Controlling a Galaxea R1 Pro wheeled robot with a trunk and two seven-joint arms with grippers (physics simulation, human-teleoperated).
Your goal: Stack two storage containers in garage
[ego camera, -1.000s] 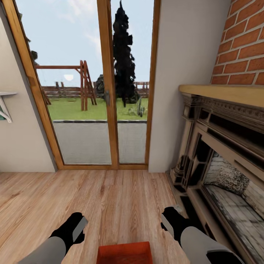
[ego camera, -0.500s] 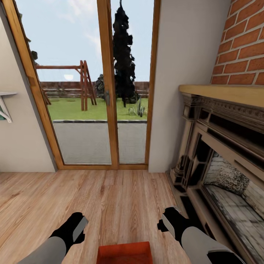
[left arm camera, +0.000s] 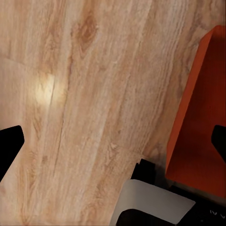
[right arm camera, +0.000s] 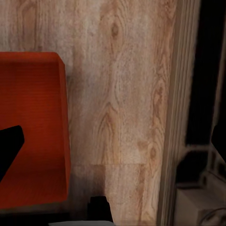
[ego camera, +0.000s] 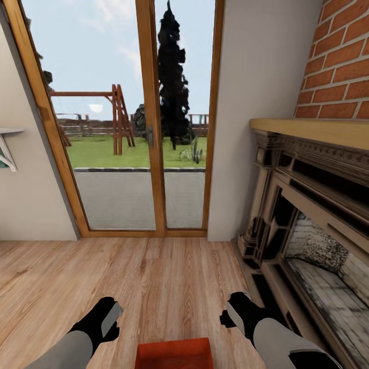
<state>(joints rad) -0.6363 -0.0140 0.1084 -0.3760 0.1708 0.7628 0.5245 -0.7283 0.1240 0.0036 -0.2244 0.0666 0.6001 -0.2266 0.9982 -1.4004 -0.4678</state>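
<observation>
An orange-red storage container (ego camera: 175, 353) sits on the light wood-plank floor (ego camera: 154, 277) of the living room, directly below me, between my two arms; my left gripper (ego camera: 105, 319) hangs beside one of its walls with jaws spread and nothing held; my right gripper (ego camera: 237, 312) hangs at the opposite wall, also released; the ornate fireplace (ego camera: 307, 215) stands along the floor's right edge, glass garden doors (ego camera: 133, 118) ahead.

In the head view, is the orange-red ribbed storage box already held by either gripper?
No. The orange-red box sits on the wood-plank floor between the left gripper and right gripper, untouched.
</observation>
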